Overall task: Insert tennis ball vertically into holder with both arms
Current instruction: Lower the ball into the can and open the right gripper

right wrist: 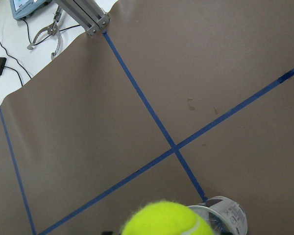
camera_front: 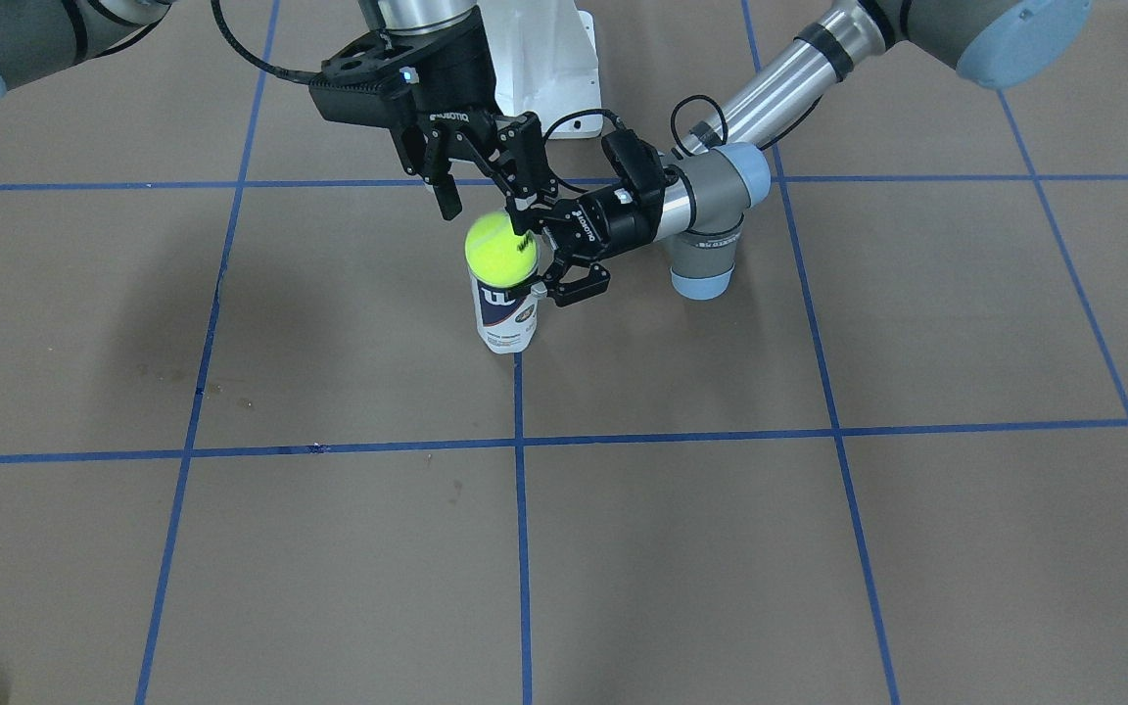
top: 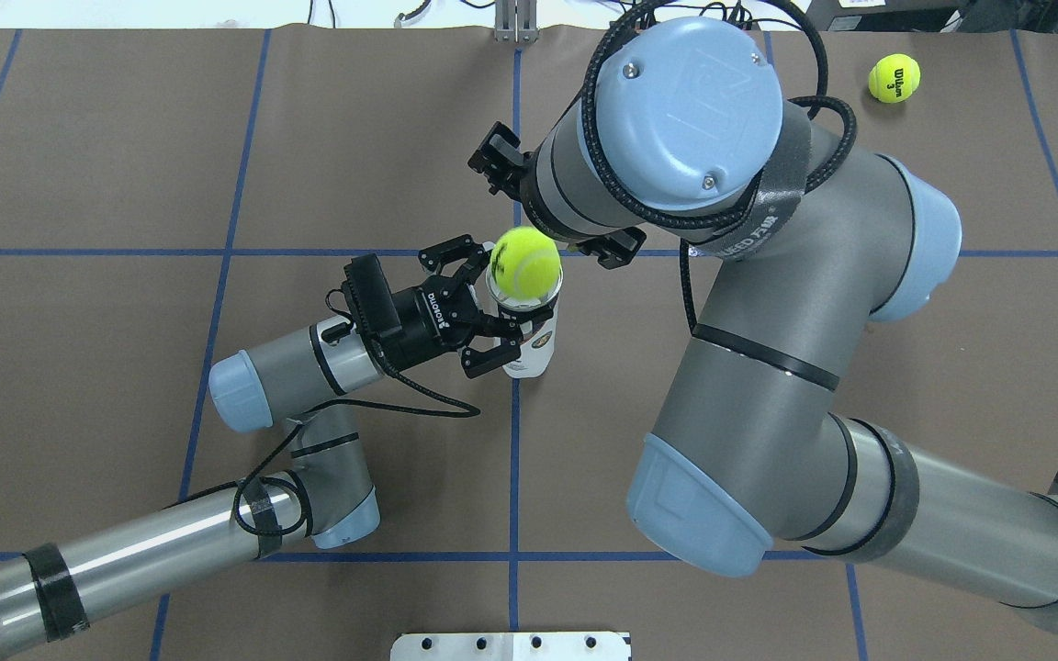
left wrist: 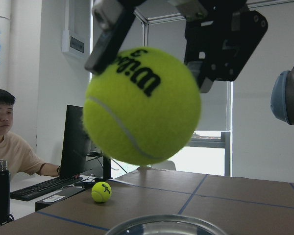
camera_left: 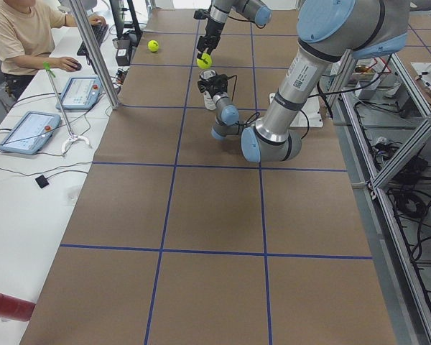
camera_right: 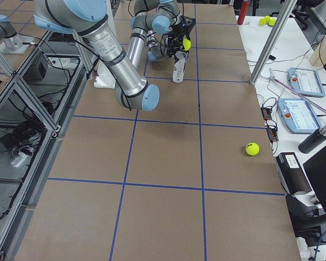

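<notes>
The holder (camera_front: 505, 318), a clear can with a navy-and-white label, stands upright on the brown table near a blue tape crossing. My left gripper (camera_front: 549, 264) comes in level and is shut on its upper part, as the overhead view (top: 503, 308) also shows. My right gripper (camera_front: 488, 220) points down from above and is opening to let go of a yellow-green tennis ball (camera_front: 500, 250). The left wrist view shows the ball (left wrist: 142, 105) hanging a short way above the can's open rim (left wrist: 161, 226), with a finger on each side. The right wrist view shows the ball (right wrist: 169, 219) over the can (right wrist: 225, 213).
A second tennis ball (top: 894, 78) lies at the table's far right corner and also shows in the exterior right view (camera_right: 252, 148). The white metal base (camera_front: 544, 59) stands by the robot. An operator (camera_left: 21, 36) sits at a side desk with tablets.
</notes>
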Motion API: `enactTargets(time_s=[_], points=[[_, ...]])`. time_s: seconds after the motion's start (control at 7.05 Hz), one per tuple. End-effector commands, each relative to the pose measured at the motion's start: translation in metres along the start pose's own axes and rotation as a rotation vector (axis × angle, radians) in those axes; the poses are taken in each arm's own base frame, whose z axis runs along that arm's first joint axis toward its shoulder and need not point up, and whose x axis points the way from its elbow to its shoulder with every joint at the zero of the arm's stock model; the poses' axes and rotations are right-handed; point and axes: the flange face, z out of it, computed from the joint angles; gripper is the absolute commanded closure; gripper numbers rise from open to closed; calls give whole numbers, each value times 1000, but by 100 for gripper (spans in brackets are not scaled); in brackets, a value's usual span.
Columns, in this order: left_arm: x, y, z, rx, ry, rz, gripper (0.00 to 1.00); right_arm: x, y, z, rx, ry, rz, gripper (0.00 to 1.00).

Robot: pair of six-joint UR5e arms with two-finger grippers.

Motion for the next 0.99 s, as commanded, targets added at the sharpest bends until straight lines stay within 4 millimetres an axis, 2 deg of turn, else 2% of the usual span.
enactTargets(time_s=[0.0, 0.28, 0.43, 0.57, 0.71, 0.85], points=[[0, 0, 0, 1, 0, 1, 18, 1, 0, -1, -1, 1, -2, 1], [0, 0, 0, 1, 0, 1, 18, 2, -4, -1, 7, 30, -45, 1], [0, 0, 0, 1, 0, -1, 18, 5, -22, -3, 28, 61, -85, 1], [0, -1, 0, 2, 1, -1, 14, 17, -52, 0, 28, 98, -109, 1], [0, -2, 1, 4, 1, -3, 8, 29, -76, 2, 24, 122, -133, 1], [1, -1, 0, 2, 2, -4, 4, 32, -87, 0, 31, 124, -151, 1]])
